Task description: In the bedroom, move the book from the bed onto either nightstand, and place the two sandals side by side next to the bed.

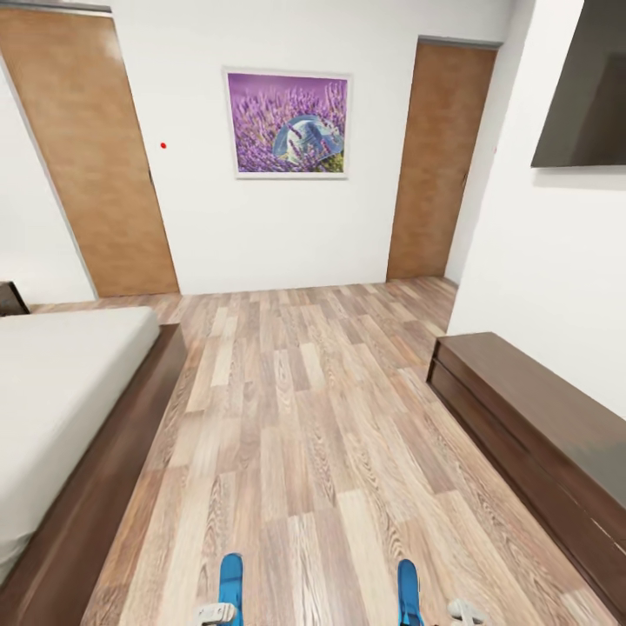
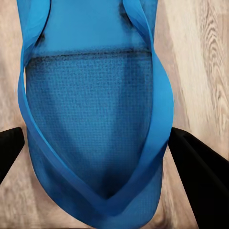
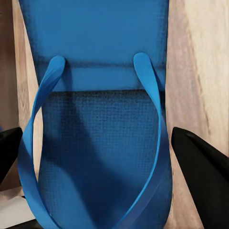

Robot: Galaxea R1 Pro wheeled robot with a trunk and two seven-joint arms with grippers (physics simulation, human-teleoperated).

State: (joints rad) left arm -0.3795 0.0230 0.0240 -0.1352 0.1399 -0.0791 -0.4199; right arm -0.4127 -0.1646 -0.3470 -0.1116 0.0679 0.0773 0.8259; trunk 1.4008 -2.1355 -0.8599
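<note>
Two bright blue sandals are held above the wood floor at the bottom of the head view. The left sandal sticks forward out of my left gripper. The right sandal sticks out beside my right gripper. In the left wrist view the sandal sits between the black fingers, which press its edges. The right wrist view has the other sandal clamped the same way between its fingers. The bed lies at the left, its mattress bare. The book is out of view.
A long low dark cabinet runs along the right wall under a wall screen. Two wooden doors and a purple picture are on the far wall. Plank floor stretches between bed and cabinet.
</note>
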